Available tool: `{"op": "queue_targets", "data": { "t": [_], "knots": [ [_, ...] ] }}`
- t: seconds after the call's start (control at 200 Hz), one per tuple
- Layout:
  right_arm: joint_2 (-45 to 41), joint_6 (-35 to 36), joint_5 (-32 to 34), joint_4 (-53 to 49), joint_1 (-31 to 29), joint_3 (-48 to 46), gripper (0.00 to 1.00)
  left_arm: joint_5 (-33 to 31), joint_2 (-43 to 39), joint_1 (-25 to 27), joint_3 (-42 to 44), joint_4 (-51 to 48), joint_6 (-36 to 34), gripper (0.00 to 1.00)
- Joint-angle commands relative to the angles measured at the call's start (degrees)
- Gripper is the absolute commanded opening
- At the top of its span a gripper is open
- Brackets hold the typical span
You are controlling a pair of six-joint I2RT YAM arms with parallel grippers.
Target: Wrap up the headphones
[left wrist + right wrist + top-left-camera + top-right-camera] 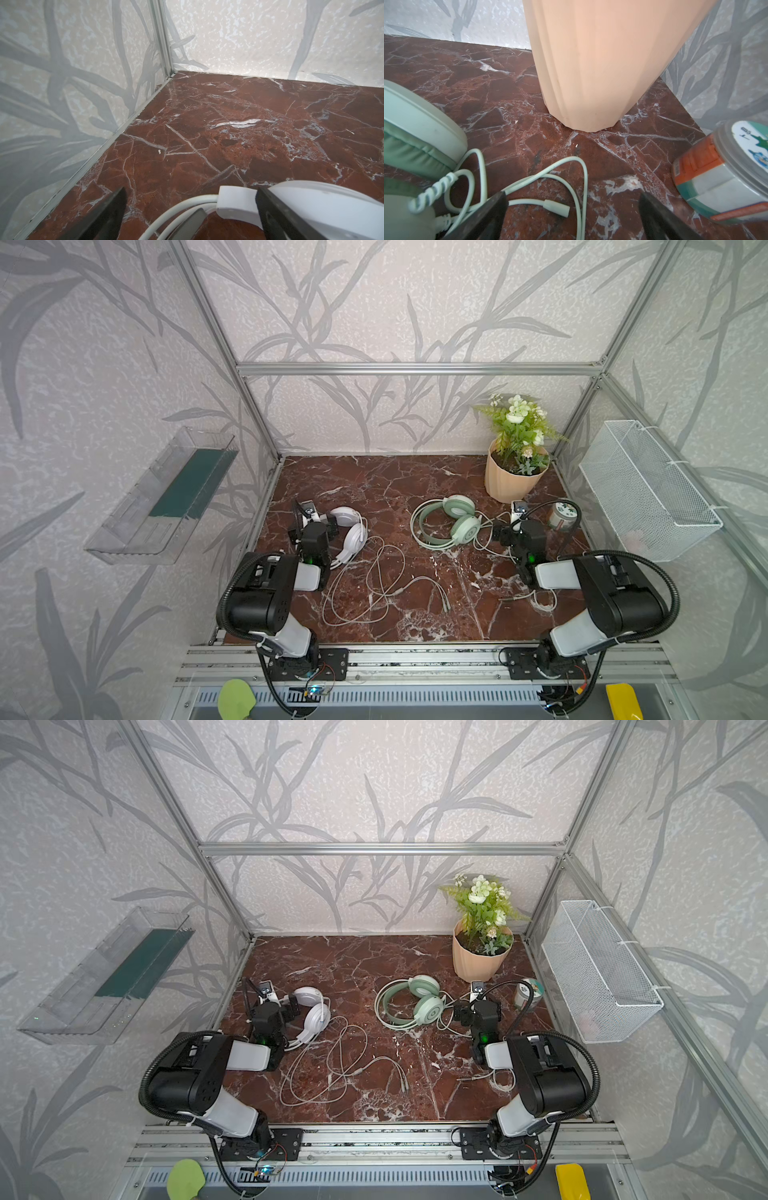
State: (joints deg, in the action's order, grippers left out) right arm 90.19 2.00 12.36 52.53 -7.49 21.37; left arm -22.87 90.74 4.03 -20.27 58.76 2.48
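Red marble counter (374,481) carries both sets. The mint headphones (451,520) lie flat near the flower pot (513,479), to its left and nearer the robot. The white headphones (349,531) lie well apart from the pot, far to its left. Neither cable is wound: the white cable (374,580) sprawls in loose loops towards the robot, and the mint cable (579,166) curls between the pot and the mint ear cup.

The left hand (190,195) is wide open with the white headband between its fingers, gripping nothing. The right hand (572,199) is also open, low over the mint cable, holding nothing.

The job looks barely begun: this is the reach for a first hold. Next, I judge, one hand should close on the headband to steady it while the thin, floppy cable is gathered and kept clear of the tin (562,515) beside the pot.
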Motion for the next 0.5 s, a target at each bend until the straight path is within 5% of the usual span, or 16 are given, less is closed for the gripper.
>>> {"op": "queue_targets", "data": {
  "t": [0.0,0.495],
  "knots": [
    [-0.32,0.29,-0.06,2.40,0.10,-0.18,0.99,-0.86,0.33,-0.03,0.51,1.71,-1.07,0.99],
    [-0.28,0.29,-0.06,2.40,0.10,-0.18,0.99,-0.77,0.32,-0.02,0.50,1.64,-1.07,0.99]
  ]
}}
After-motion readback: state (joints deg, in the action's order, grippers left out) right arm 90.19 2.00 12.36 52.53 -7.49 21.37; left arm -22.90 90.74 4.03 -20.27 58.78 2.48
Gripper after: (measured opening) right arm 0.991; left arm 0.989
